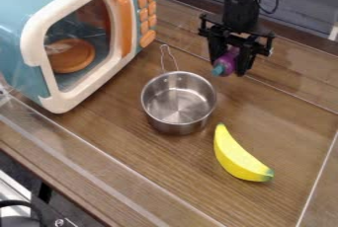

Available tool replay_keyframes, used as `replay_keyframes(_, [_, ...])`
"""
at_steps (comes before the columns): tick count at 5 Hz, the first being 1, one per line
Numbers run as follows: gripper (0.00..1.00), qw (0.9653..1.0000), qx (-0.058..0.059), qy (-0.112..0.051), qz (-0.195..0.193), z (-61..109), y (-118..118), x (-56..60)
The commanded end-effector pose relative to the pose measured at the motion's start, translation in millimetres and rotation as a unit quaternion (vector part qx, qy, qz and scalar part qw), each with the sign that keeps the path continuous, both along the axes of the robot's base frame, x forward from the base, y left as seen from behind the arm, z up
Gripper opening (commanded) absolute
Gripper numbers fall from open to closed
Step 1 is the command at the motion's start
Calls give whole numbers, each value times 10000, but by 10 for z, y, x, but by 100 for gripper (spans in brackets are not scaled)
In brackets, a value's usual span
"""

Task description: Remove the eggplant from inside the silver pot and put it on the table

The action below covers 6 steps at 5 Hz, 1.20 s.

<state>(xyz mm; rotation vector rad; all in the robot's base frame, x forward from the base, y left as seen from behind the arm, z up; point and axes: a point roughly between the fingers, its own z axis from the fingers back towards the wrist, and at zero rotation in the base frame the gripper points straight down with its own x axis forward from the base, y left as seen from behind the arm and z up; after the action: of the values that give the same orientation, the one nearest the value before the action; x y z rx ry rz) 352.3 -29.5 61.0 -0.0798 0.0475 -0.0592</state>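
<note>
Tool (234, 61) clamped on the eggplant (227, 66), hanging nose-down, long axis near upright, clear of the pot (179, 104) and beyond its far right rim. Bare table (284, 93) lies straight below; lowering looks like the coming move.

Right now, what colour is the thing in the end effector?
Purple: the eggplant, clearest in the camera view.

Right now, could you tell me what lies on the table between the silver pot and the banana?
Nothing: in the camera view, only a short strip of bare wood table separates the silver pot from the banana.
</note>
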Motion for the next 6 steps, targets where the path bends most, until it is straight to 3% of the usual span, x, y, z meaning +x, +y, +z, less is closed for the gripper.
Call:
replay_keyframes(1, [0, 9995, -19, -327, -39, 152, -57, 122])
replay_keyframes(6, [0, 9995, -38, -316, 5, 99, -58, 219])
